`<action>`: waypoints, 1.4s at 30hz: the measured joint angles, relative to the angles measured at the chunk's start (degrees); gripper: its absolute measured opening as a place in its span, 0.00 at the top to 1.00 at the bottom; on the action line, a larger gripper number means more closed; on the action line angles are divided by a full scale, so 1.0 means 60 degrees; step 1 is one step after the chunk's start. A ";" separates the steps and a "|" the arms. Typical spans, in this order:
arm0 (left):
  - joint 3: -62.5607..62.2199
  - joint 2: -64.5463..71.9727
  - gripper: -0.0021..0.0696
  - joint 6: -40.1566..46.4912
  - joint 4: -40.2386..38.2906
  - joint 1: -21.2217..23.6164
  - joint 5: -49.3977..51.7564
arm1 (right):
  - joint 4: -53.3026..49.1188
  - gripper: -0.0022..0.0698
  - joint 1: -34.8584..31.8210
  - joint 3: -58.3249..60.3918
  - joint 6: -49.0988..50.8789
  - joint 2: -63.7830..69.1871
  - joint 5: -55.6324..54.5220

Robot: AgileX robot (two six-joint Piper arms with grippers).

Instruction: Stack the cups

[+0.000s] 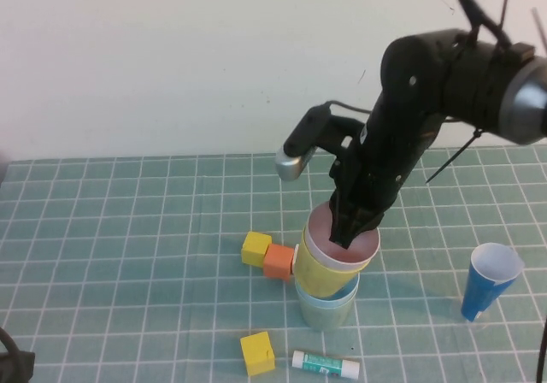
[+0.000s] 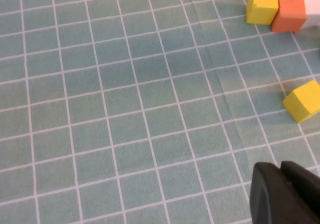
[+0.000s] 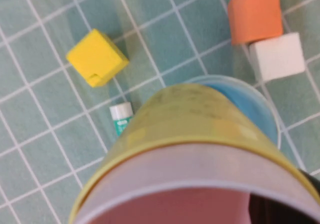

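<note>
Two cups stand nested in one stack at the table's middle: the pale green cup (image 1: pixel 325 316) at the bottom, then the light blue cup (image 1: pixel 328 295); the yellow cup (image 1: pixel 327 272) and the pink cup (image 1: pixel 327 227) in it are held tilted over them. My right gripper (image 1: pixel 350 229) reaches down onto the held cups' far right rim, shut on the pink cup's wall, with one finger (image 3: pixel 272 211) inside it. The right wrist view shows the pink cup (image 3: pixel 165 171), yellow cup (image 3: pixel 185 114) and light blue cup (image 3: pixel 242 101) from close above. My left gripper (image 2: pixel 282 194) is shut and empty over bare mat at the near left.
A yellow block (image 1: pixel 255 248), an orange block (image 1: pixel 279 261) and a white block (image 3: pixel 277 55) lie in a row touching the stack's left side. Another yellow block (image 1: pixel 257 353) and a glue stick (image 1: pixel 325 364) lie in front. A taller dark blue cup (image 1: pixel 489 280) stands at the right.
</note>
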 joint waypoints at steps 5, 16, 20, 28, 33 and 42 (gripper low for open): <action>0.0000 0.0000 0.97 0.0000 -0.0024 0.0000 0.0187 | -0.0237 0.83 0.0000 0.0000 0.0219 0.0373 -0.0236; 0.0000 -0.0522 0.97 0.0000 -0.0046 0.0000 0.0212 | -0.0325 0.67 0.0000 0.0099 0.0704 -0.0140 0.0266; 0.0000 -0.1755 0.97 0.0000 -0.0009 0.0000 0.0334 | 0.0591 0.82 0.0000 0.0947 -0.0046 -0.1706 -0.0224; 0.0204 -0.3922 0.97 0.0130 0.0425 0.0000 0.0675 | 0.2980 0.96 0.0109 0.4308 -0.2119 -0.5733 -0.3265; 0.0927 -0.4478 0.97 0.0176 0.0448 0.0017 0.0041 | 0.3779 0.97 0.0490 0.6713 -0.3091 -0.8280 -0.4940; 0.1803 -0.4478 0.97 0.0176 0.0286 0.0017 -0.1349 | 0.4616 0.97 0.0663 0.9737 -0.3705 -1.2533 -0.7015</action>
